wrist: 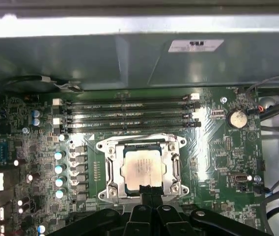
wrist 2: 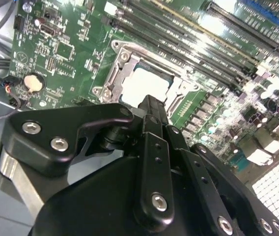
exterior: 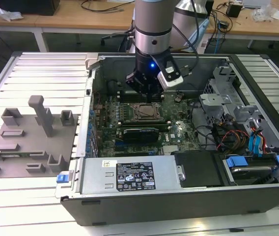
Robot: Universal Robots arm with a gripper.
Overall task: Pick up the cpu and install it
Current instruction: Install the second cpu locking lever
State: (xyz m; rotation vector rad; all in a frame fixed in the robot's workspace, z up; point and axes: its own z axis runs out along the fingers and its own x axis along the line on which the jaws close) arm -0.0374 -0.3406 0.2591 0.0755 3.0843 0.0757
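the gripper (wrist: pixel 147 192) shows its fingertips in both wrist views, jaws look pinched together, nothing visibly held. cpu (wrist: pixel 142 167) sits flat in the socket (wrist: pixel 111 169) on the motherboard (wrist: pixel 218 152), just beyond the fingertips; contact unclear.

The small square pale silvery metal cpu (wrist: pixel 144 168) has a thin darker rim. Around it sits a shiny silver metal socket frame (wrist: pixel 111 172) on a green circuit board (wrist: pixel 218 147). The jointed end effector (wrist 2: pixel 152 105) is matte black. The moulded plastic tray (exterior: pixel 24 142) is grey.
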